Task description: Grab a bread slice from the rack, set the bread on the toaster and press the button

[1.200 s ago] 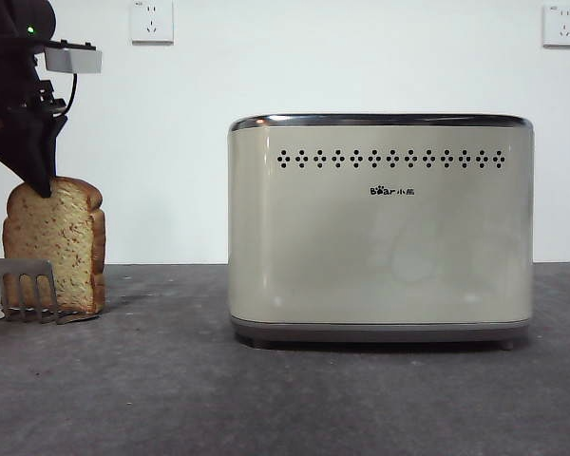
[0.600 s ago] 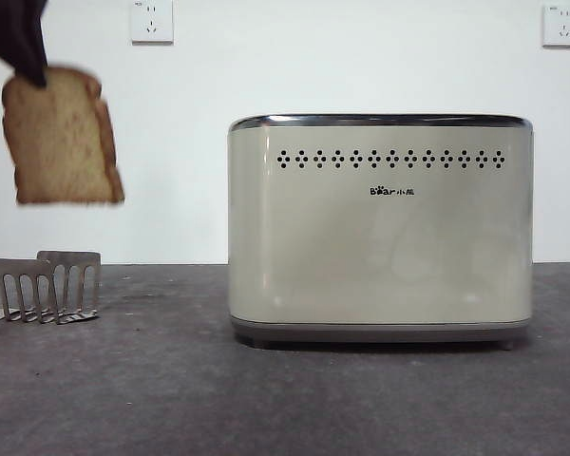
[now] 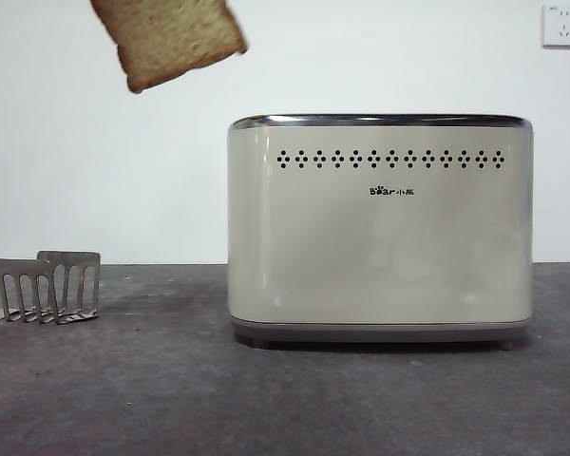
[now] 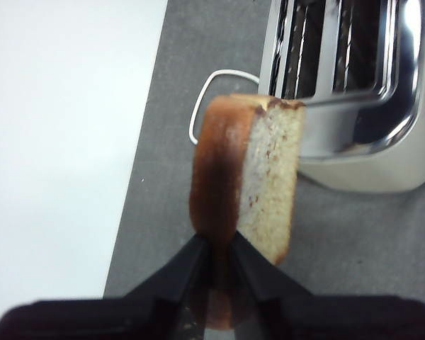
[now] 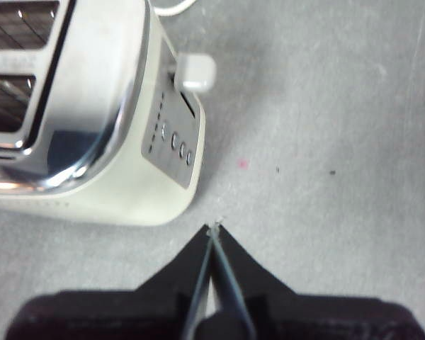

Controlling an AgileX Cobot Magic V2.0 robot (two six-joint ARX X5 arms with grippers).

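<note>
Now the slice of bread (image 3: 169,38) is much higher and closer to the toaster (image 3: 380,228) than half a second ago — the rack (image 3: 40,285) stands empty on the desk. The left pincer (image 4: 218,249) clamps its crust; the slots come next. The right pincer (image 5: 214,232) waits closed beside the toaster.

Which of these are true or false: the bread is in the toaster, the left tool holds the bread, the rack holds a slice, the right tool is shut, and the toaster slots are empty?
1. The bread is in the toaster. False: it hangs in the air, up and to the side of the toaster.
2. The left tool holds the bread. True.
3. The rack holds a slice. False: no bread shows in it.
4. The right tool is shut and holds nothing. True.
5. The toaster slots in view are empty. True.
</note>
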